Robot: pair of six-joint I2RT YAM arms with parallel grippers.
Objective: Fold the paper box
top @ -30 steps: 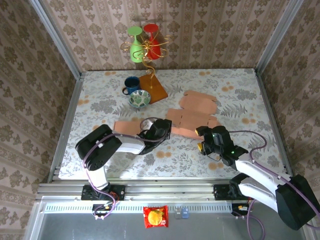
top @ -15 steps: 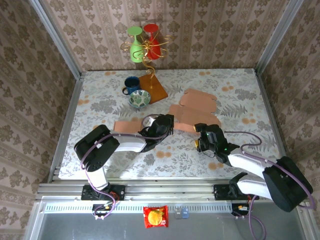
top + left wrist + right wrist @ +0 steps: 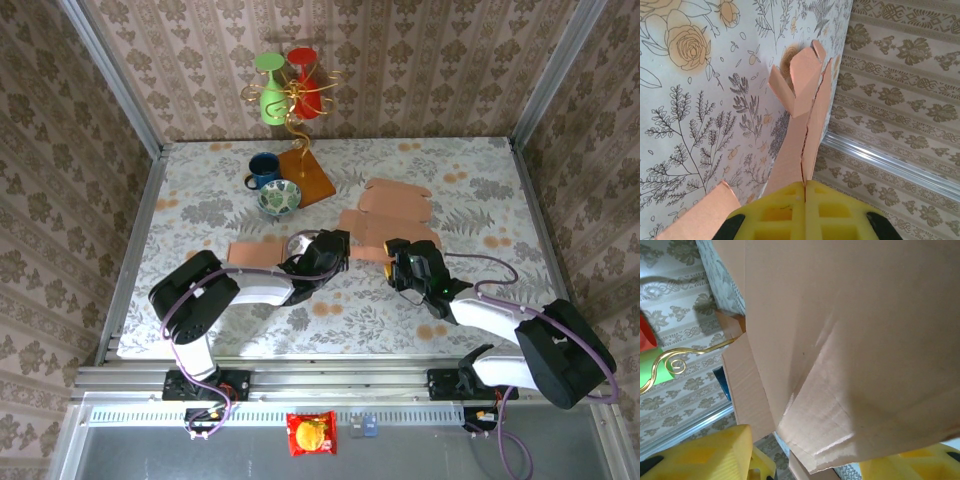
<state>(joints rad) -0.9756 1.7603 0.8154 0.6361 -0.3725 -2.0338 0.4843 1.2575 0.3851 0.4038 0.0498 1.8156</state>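
Paper box (image 3: 799, 140), edge pinched in left claw (image 3: 805, 190)

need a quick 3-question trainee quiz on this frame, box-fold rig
1. True or false: the left gripper is shut on an edge of the paper box.
2. What sits right beside the blue mug? A) patterned bowl B) spoon C) bottle
3. What colours are the two glasses hung on the stand at the far side of the table?

Key: 1 true; 2 A; 3 green and red.
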